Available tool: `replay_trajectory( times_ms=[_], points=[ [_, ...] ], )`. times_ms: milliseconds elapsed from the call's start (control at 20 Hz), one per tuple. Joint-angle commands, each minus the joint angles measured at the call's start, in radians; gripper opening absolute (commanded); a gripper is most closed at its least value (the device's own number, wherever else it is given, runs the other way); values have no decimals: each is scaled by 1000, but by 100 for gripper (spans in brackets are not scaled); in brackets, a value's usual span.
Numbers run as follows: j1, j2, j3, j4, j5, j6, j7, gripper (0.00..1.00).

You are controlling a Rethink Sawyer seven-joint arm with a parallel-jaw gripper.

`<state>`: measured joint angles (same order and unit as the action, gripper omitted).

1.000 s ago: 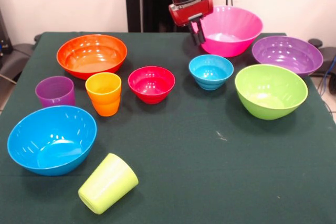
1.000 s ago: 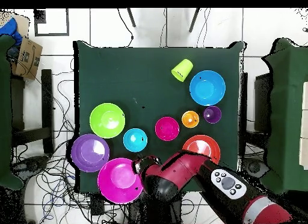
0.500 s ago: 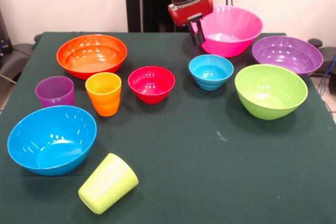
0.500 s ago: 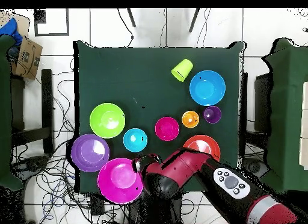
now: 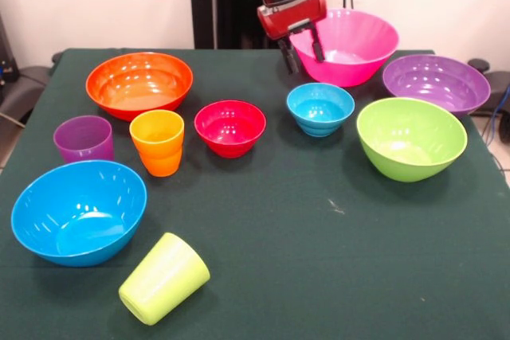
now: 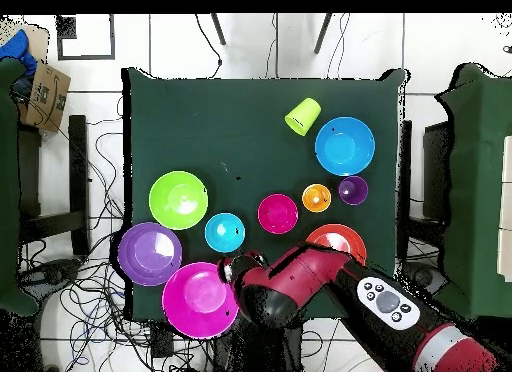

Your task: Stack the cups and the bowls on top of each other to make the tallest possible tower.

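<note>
My gripper is open at the near-left rim of the pink bowl, one finger outside the wall and one inside. In the overhead view the gripper sits at the edge of the pink bowl. The small light blue bowl and small red bowl stand just in front. The orange cup and purple cup are upright, and the lime cup lies on its side. Every piece stands apart; no tower is in view.
The orange bowl is at the back left, the blue bowl front left, and the green bowl and purple bowl on the right. The arm covers part of the orange bowl in the overhead view.
The gripper's fingers were close together at the pink bowl's rim and have spread apart across that rim. The bowls and cups have not moved.
</note>
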<state>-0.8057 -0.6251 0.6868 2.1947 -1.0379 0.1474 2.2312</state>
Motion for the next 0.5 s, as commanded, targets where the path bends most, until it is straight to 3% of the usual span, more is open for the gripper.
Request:
replay_trajectory(
  times_ms=[50,500],
  points=[
    [18,-8,54,6,4,120,-130,100],
    [21,-41,47,31,44,156,-133,100]
  ],
)
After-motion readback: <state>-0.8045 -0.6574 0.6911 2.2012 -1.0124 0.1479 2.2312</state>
